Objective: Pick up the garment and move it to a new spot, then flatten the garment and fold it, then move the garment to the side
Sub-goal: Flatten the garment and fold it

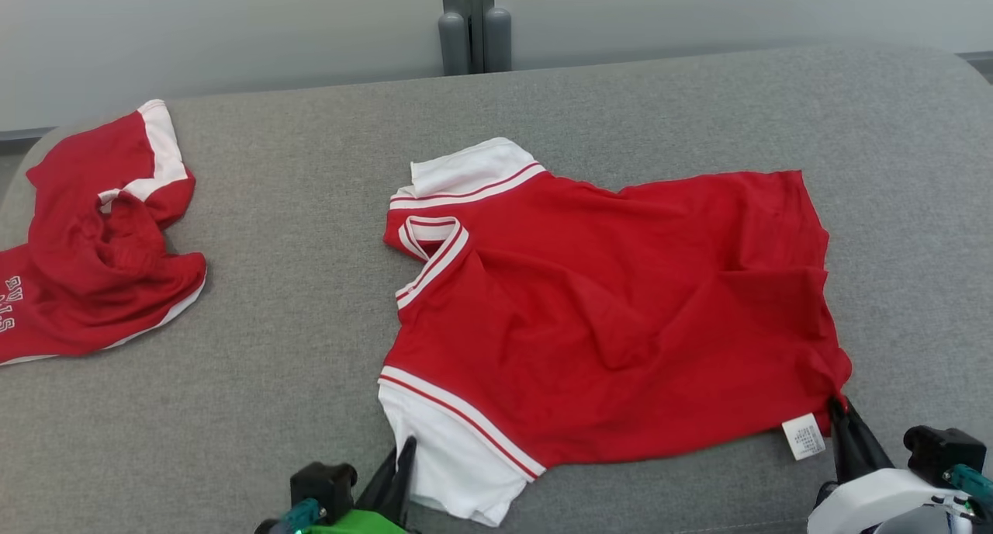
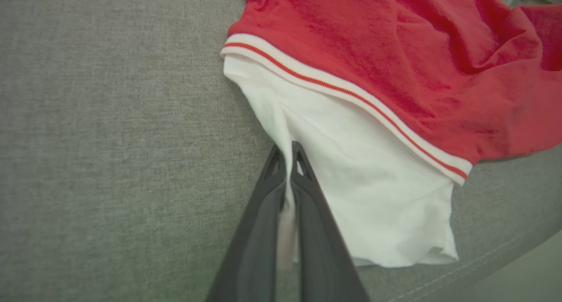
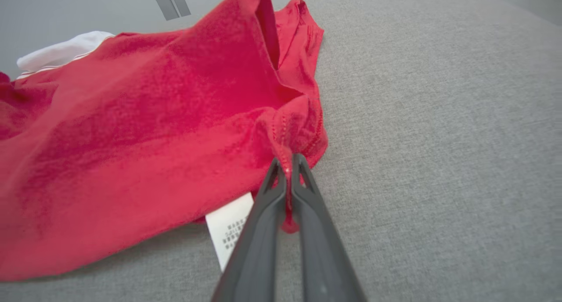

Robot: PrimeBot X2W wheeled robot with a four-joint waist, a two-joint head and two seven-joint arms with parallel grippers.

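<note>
Okay, cut-offs first. Both arms run off the bottom edge of the head view, so little more than dark fingers and wrist parts can be seen. A second red garment [image 1: 101,239] at far left is crumpled and cropped by the frame. The white letters on it are cut off and can't be read. A grey post [image 1: 475,29] at the back is cropped at the top.

The shirt [image 1: 613,317] lies mid-cushion [image 1: 295,363], spread out but wrinkled, with the collar toward the left and the hem toward the right. It has a red body, white sleeves with white-and-red striped trim, and a striped collar. The far sleeve is partly folded, so its shape is hard to make out.

The left gripper [image 2: 287,150] is clenched on the edge of the near white sleeve, with cloth pinched between the fingers. The right gripper [image 3: 286,163] is clenched on the near hem corner, where the red fabric is bunched at the tips.

A white care label [image 1: 804,436] sticks out from the hem just beside the right gripper. It carries dark print that is too small to read.
</note>
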